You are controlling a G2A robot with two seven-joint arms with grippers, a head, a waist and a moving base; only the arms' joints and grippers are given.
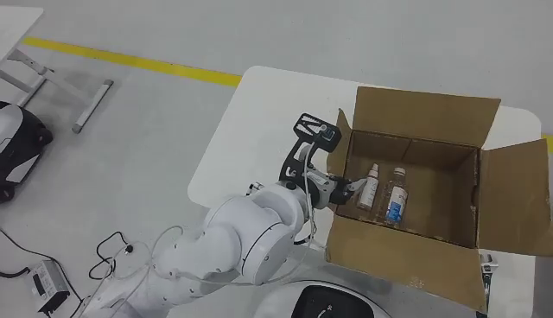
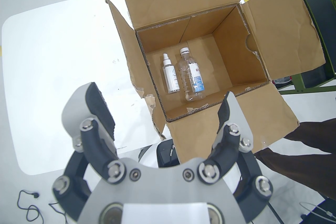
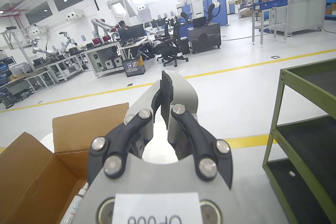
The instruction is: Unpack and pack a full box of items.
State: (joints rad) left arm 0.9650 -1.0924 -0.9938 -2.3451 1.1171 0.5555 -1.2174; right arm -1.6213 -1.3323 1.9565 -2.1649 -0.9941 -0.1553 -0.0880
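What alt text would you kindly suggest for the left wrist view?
An open cardboard box stands on a white table, with a small white spray bottle and a clear plastic bottle lying side by side on its floor. The left gripper, open and empty, hovers above it.

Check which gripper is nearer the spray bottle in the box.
Left, likely. The left gripper hangs open over the box edge beside the spray bottle; the right gripper, shut, points away from the box.

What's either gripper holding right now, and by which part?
Nothing. The left gripper is open and empty by the box; the right gripper is shut on nothing.
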